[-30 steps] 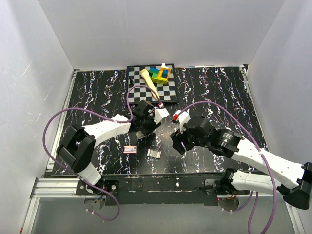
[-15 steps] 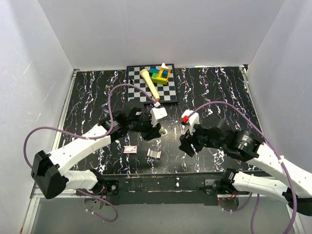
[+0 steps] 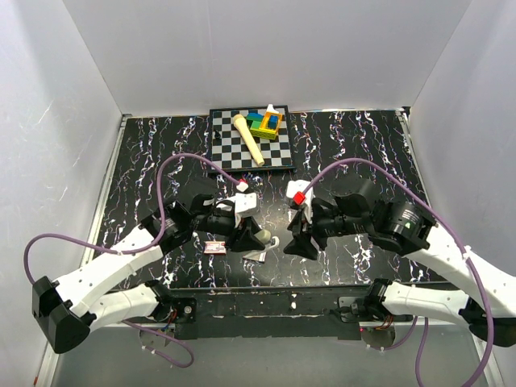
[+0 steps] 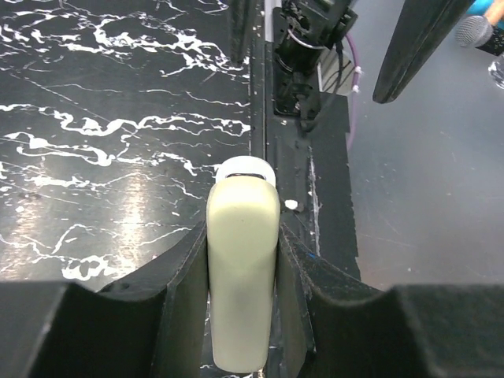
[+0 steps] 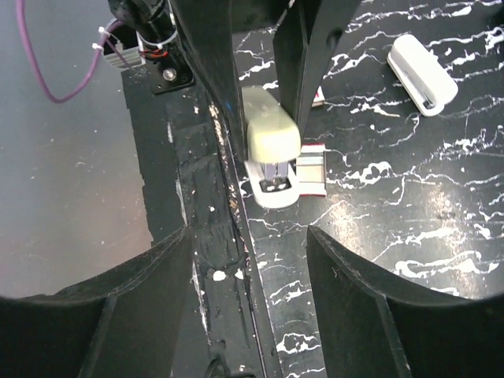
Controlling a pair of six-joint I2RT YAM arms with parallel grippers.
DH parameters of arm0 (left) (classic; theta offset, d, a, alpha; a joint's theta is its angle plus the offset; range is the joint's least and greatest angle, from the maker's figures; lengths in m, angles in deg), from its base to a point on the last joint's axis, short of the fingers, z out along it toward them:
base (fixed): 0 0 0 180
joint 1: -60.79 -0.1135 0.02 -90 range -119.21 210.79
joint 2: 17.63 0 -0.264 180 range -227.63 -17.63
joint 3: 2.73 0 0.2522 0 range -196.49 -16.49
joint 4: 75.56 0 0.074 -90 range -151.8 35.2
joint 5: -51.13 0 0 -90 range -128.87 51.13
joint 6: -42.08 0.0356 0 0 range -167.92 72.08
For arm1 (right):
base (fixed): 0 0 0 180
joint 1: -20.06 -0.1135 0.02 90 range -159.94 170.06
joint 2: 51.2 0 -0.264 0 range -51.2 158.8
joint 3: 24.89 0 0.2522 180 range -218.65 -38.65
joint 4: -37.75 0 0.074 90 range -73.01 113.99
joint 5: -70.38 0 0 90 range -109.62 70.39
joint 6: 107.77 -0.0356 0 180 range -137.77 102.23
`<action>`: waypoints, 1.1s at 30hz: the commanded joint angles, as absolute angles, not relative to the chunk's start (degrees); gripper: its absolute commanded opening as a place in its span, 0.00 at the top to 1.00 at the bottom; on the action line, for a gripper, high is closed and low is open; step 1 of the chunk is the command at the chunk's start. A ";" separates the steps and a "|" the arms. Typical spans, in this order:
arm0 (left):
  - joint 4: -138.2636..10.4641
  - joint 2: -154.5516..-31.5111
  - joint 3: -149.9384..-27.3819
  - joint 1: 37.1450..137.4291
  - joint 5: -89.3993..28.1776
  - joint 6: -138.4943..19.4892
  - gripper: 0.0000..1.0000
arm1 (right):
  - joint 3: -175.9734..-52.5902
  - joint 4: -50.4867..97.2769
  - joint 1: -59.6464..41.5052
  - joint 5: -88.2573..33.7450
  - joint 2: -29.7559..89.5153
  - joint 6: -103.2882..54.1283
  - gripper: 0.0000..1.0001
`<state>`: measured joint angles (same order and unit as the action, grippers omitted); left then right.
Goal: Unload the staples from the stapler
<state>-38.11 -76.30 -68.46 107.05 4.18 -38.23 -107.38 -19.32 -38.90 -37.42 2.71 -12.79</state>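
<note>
My left gripper [image 3: 256, 235] is shut on a pale green stapler with a white base [image 3: 264, 236]. It holds the stapler near the table's front edge, and the stapler fills the gap between the jaws in the left wrist view [image 4: 242, 260]. The right wrist view shows the stapler [image 5: 270, 142] with its metal mouth end towards the table edge. The staples, a silvery strip [image 3: 255, 255], lie on the table well below that stapler [image 5: 313, 173]. My right gripper [image 3: 296, 243] is open and empty, a little to the right of the stapler [image 5: 248, 268].
A small red-and-white box [image 3: 214, 247] lies left of the strip. A second, white stapler [image 5: 421, 64] lies farther in on the table. A checkerboard [image 3: 278, 151] with coloured blocks [image 3: 264, 122] and a wooden stick [image 3: 248, 139] sits at the back. The table's front edge [image 5: 236, 205] is close.
My left gripper has moved up and towards the front edge, to well above the silvery strip. My right gripper has swung left and now points at the stapler.
</note>
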 commanded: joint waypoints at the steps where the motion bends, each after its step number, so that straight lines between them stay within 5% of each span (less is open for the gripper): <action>1: -44.30 -73.44 -65.45 107.19 8.94 -41.94 1.00 | -112.29 -17.76 -39.53 -41.67 5.83 -10.30 0.33; 23: -45.89 -69.92 -64.83 107.28 12.63 -43.53 1.00 | -111.33 -10.73 -42.96 -42.56 11.90 -11.96 0.36; 33: -47.29 -68.43 -64.39 107.19 13.77 -44.23 1.00 | -109.32 -10.46 -43.66 -41.94 11.29 -12.14 0.57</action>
